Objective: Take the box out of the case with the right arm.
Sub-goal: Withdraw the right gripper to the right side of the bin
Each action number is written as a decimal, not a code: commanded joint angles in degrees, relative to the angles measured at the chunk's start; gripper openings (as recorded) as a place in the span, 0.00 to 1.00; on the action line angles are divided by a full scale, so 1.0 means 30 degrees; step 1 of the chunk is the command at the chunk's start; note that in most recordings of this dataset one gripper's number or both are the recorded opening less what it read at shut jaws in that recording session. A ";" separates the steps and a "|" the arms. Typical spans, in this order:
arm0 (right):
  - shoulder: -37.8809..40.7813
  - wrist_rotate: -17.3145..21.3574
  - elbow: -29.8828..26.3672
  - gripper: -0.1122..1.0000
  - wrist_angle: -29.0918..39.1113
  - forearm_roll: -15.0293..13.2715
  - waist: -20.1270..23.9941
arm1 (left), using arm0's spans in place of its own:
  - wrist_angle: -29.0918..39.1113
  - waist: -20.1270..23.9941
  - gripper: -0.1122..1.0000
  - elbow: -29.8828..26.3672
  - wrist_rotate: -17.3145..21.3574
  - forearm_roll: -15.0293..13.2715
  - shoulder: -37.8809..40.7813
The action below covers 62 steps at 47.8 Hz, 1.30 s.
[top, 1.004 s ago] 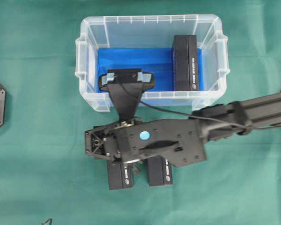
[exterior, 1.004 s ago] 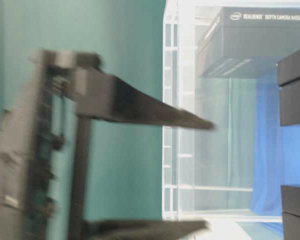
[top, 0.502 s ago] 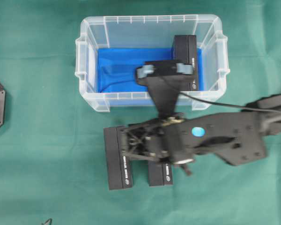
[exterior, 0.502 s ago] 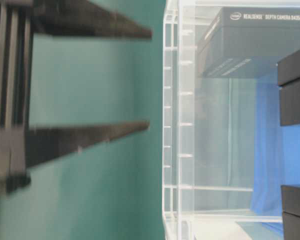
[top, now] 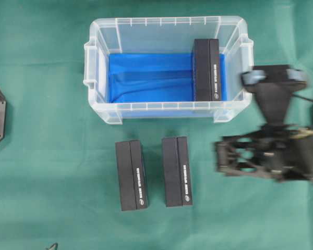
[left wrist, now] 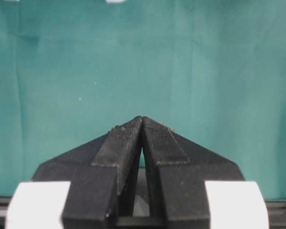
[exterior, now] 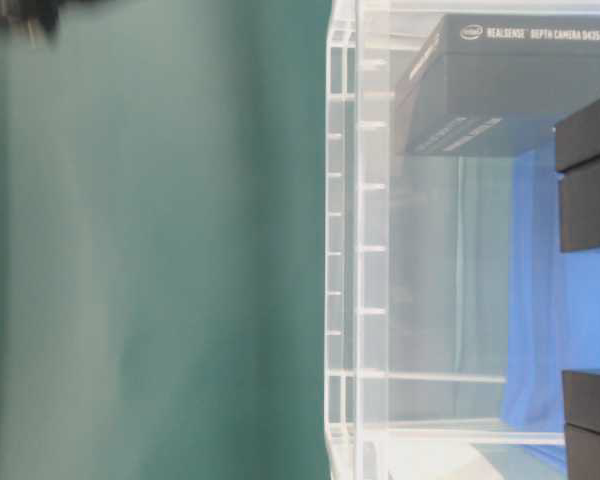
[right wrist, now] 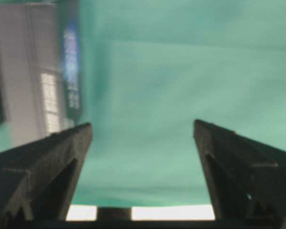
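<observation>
One box (top: 207,70) stands inside the case (top: 169,110), against its right wall on the blue lining. Two boxes (top: 131,175) (top: 177,171) lie on the green desk (top: 52,156). Right hand (right wrist: 142,138) spread wide, empty, right of the case; left hand (left wrist: 141,125) closed.

one box (top: 207,70) is standing in the case (top: 167,113) against its right wall; two boxes (top: 131,175) (top: 177,171) are lying side by side on the table (top: 41,156) before the case.
</observation>
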 commanded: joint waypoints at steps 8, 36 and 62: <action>-0.3867 0.2021 0.3047 0.90 -0.0029 -0.0029 0.1641 | -0.0146 -0.0029 0.10 -0.0557 0.0000 0.0029 0.0059; -0.5098 -0.2285 0.4131 0.89 0.0176 -0.0410 -0.1436 | -0.0205 -0.0059 0.10 -0.0586 -0.0029 0.0029 0.0234; -0.5889 -1.0488 0.5098 0.89 -0.0410 -0.0410 -0.9668 | -0.0205 -0.0029 0.10 -0.0586 0.0000 0.0029 0.0293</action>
